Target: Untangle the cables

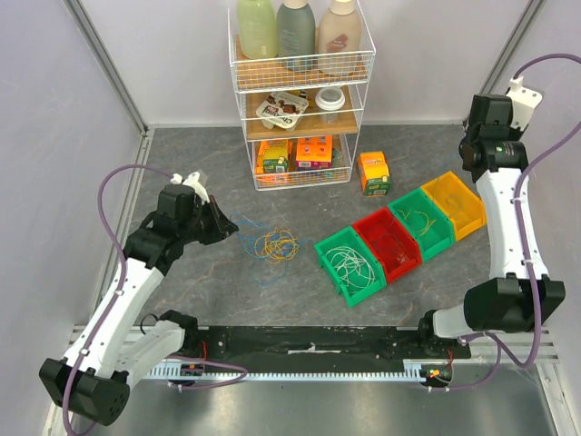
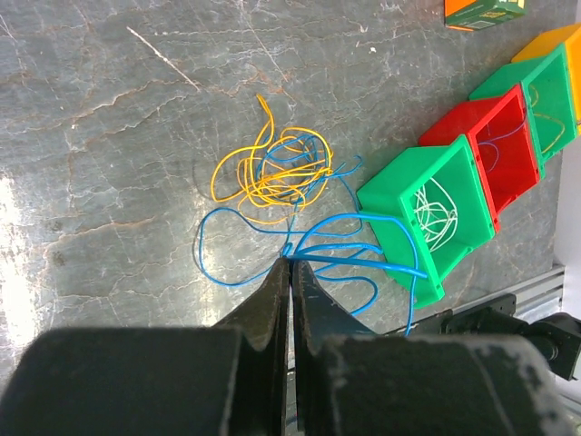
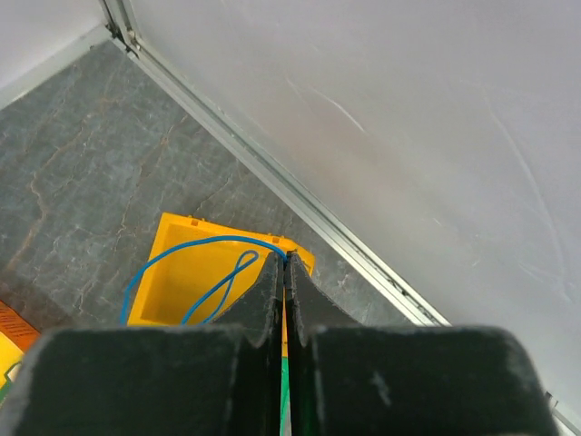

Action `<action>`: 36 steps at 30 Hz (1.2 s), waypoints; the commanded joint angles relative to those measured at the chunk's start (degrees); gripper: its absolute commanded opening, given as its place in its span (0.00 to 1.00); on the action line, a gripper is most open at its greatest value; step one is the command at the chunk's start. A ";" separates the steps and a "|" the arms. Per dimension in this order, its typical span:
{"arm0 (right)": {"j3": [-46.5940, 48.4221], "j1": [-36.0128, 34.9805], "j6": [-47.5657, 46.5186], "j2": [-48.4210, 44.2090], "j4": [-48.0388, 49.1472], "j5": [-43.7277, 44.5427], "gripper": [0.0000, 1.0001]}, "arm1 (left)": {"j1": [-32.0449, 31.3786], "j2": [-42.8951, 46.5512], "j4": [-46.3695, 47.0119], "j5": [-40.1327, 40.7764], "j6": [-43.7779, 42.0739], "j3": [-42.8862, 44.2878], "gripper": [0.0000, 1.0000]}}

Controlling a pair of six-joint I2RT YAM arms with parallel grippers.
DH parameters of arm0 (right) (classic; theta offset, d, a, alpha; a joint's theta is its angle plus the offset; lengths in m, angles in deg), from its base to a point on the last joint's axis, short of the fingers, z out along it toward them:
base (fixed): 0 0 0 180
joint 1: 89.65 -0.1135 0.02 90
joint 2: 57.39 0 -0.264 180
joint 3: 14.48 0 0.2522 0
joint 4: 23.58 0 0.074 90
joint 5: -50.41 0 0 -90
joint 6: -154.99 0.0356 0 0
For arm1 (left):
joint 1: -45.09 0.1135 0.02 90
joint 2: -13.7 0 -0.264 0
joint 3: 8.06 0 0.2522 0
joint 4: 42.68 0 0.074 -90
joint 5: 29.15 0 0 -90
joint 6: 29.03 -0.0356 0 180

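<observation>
A tangle of yellow cable (image 2: 272,177) and blue cable (image 2: 322,243) lies on the grey tabletop, left of the bins; it also shows in the top view (image 1: 274,243). My left gripper (image 2: 290,260) is raised at the tangle's near-left side (image 1: 225,227), shut on a strand of the blue cable. My right gripper (image 3: 284,257) is raised high at the far right, above the yellow bin (image 3: 172,300). It is shut on a separate blue cable (image 3: 186,256) that loops down over that bin. White cables (image 2: 436,211) lie in the nearest green bin (image 2: 390,186).
Four bins stand in a diagonal row: green (image 1: 325,247), red (image 1: 363,227), green (image 1: 399,203), yellow (image 1: 434,184). A wire shelf rack (image 1: 300,91) with bottles and cartons stands at the back. An orange carton (image 1: 373,173) sits beside it.
</observation>
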 commanded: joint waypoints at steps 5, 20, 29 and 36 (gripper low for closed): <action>4.99 0.98 2.08 -2.08 2.87 -6.54 0.00 | -1.60 0.77 0.59 3.60 -3.77 3.08 0.05; 5.10 2.91 2.61 0.73 3.48 -3.82 0.00 | -2.21 0.33 1.03 3.77 -3.94 2.99 0.05; -4.83 5.81 2.79 1.34 8.04 -2.42 0.00 | -2.83 0.07 1.12 3.69 -4.03 2.81 0.05; -10.02 6.34 3.75 4.06 10.51 -7.94 0.00 | -2.83 0.07 1.20 3.07 -3.86 2.81 0.05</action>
